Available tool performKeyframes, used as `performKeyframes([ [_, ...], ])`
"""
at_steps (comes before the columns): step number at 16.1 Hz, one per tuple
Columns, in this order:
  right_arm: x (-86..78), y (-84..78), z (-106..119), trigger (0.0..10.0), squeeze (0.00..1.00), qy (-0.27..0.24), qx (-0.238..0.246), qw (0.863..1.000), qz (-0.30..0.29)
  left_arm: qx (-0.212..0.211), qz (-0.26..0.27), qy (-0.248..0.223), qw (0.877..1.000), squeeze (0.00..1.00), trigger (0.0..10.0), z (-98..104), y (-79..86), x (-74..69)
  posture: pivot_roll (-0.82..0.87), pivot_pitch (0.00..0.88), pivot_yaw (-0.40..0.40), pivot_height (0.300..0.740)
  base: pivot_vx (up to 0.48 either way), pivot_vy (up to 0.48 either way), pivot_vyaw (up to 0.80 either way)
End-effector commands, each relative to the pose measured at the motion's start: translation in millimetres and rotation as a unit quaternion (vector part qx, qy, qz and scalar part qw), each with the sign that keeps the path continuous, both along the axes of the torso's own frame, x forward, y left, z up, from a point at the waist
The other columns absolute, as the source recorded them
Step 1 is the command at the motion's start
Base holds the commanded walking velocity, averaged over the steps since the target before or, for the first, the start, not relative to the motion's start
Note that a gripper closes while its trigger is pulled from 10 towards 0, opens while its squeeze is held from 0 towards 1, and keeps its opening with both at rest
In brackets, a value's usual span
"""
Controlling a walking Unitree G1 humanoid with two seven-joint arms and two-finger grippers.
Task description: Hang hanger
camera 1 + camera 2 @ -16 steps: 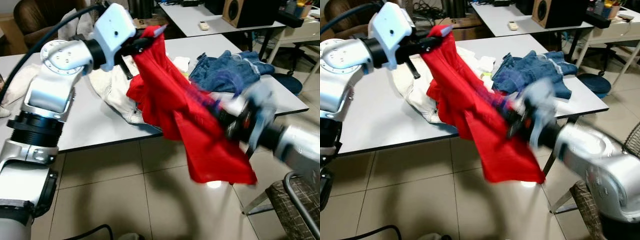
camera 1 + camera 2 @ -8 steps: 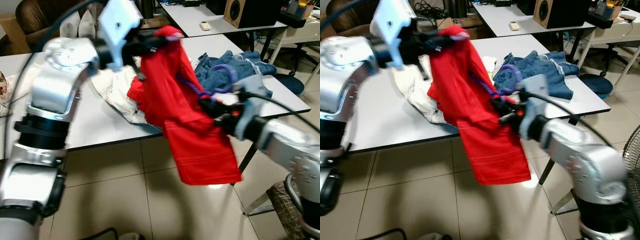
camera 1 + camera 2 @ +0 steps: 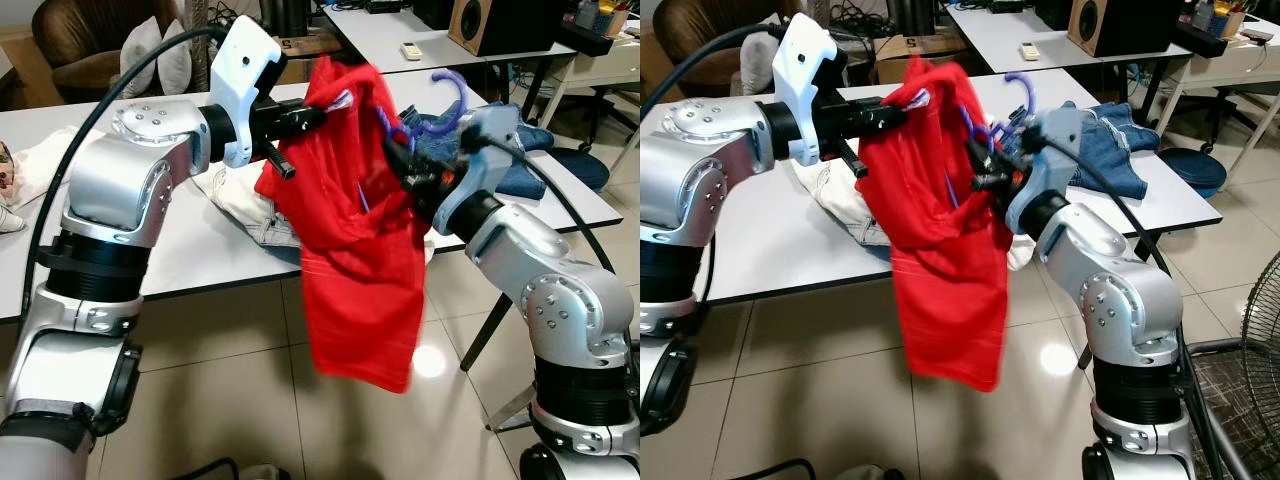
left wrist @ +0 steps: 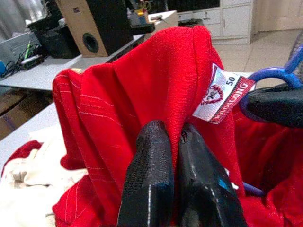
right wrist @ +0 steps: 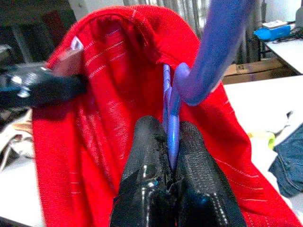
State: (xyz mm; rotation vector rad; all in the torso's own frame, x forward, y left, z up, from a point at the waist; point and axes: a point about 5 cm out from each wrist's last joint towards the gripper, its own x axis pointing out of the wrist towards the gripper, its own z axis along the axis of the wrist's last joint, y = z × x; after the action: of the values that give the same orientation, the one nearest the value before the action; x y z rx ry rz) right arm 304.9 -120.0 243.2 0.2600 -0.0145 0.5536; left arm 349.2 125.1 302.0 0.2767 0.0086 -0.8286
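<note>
Above the worktop's (image 3: 200, 250) near edge, your left gripper (image 4: 171, 156) pinches the red shirt's (image 3: 360, 250) collar, fingers shut on cloth. Your right gripper (image 5: 171, 156) has swung up from lower right, clamped on the purple hanger (image 3: 447, 95), now inside the neck opening. Floor below stays open; jeans (image 3: 500, 150) lie far right.

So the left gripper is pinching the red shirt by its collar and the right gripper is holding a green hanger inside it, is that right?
Not quite: the hanger is purple, not green, as the right wrist view shows. The rest holds: the left gripper pinches the red shirt near its collar label, and the right gripper holds the hanger inside the shirt.
</note>
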Motion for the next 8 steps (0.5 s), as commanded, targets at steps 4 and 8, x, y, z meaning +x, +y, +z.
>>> performKeyframes([
  [4, -1.7, 8.5, -14, 10.0, 0.0, 0.017, -0.022, 0.999, 0.024, -0.101, -0.012, 0.024, 0.995, 0.0, 0.0, 22, -4.6, -5.0, -0.14, 0.0, 0.074, 0.74, 0.0, 0.0, 0.0],
  [8, -2.7, 13.9, -22, 10.0, 0.0, 0.03, -0.025, 0.999, 0.024, -0.129, -0.044, 0.044, 0.99, 0.0, 0.0, 30, -11.9, -10.9, -0.15, 0.0, 0.077, 0.74, 0.0, 0.0, 0.0],
])
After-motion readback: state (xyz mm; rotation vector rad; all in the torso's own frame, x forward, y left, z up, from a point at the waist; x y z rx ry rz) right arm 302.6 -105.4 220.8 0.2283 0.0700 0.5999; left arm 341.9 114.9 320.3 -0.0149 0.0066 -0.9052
